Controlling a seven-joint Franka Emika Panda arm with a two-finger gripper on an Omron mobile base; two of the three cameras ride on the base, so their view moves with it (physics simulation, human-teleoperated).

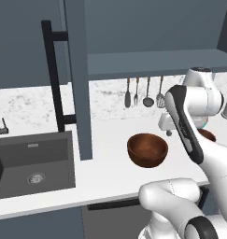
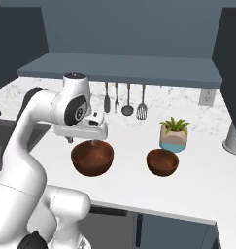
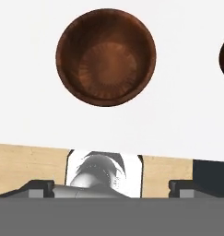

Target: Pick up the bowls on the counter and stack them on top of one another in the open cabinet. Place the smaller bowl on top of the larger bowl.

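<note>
Larger bowl point(image 3: 106, 57) (glossy) could slip from the wide-open, empty pincer point(image 3: 111, 186) pinching its curved rim.

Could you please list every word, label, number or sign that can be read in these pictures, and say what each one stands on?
"8": a mark like this digit on the round dark joint cap of the arm, blurred, so not certain.
No other readable text: the larger bowl, smaller bowl, plant pot, cabinet and counter bear none.
</note>
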